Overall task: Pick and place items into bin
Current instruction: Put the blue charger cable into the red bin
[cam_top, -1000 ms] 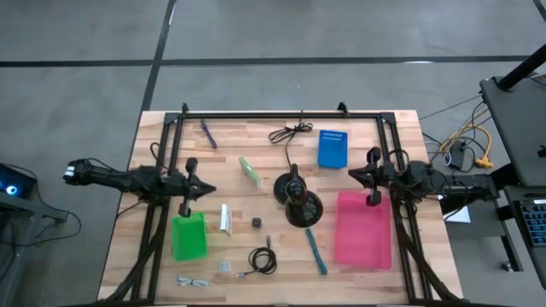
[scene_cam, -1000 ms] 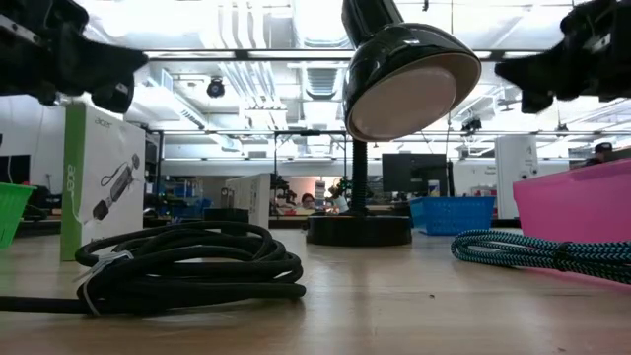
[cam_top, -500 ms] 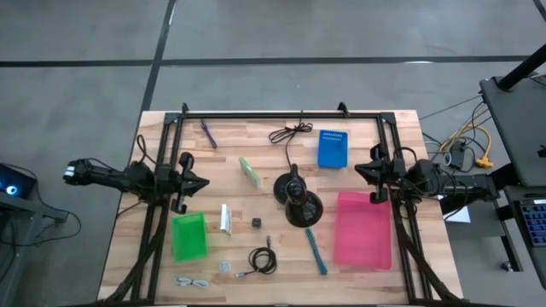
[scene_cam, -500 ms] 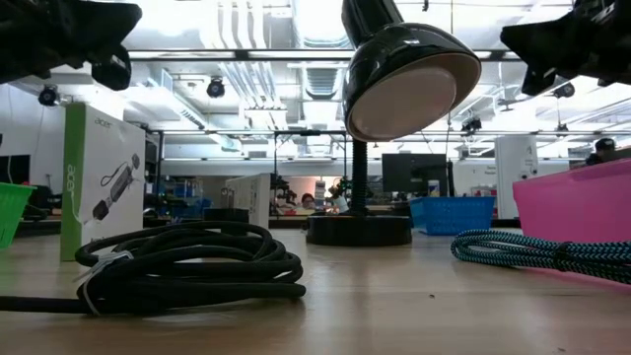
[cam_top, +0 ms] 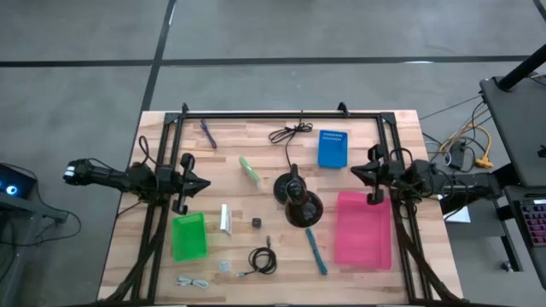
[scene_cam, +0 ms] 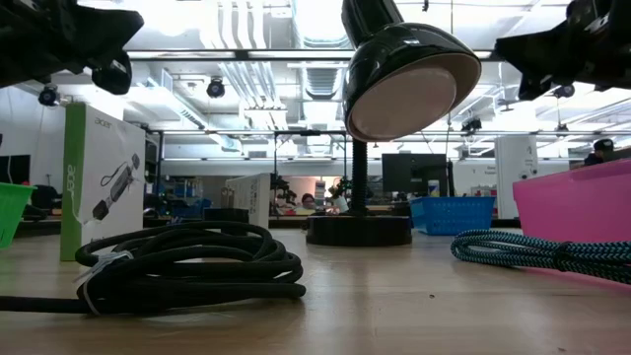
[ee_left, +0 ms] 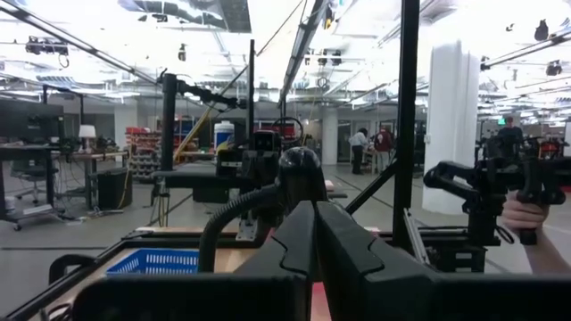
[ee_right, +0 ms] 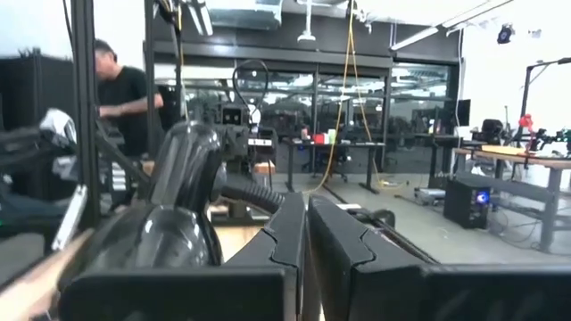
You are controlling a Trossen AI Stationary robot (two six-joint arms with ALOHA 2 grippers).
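Wooden desk [cam_top: 358, 281] carries everything around the black lamp [cam_top: 295, 201]. Nearest the front edge, the coiled black cable [cam_top: 263, 260] and teal braided cable lie before the lamp; the pink bin [cam_top: 363, 228] sits right of it. Both pincers are clenched and empty, left pincer [cam_top: 181, 183] and right pincer [cam_top: 373, 177] raised at either side. Best open wide before descending on the cable.

From above, the clear bits [cam_top: 194, 280] near the table's [cam_top: 358, 275] front edge are too small to make out — so is the tiny black cube [cam_top: 256, 223]. In the low view the pink bin [scene_cam: 584, 203] runs off the right edge, the green bin [scene_cam: 9, 209] off the left, and the black lamp's [scene_cam: 408, 72] top is cropped. A person's hand [ee_left: 525, 217] is cut by the left wrist picture's edge.
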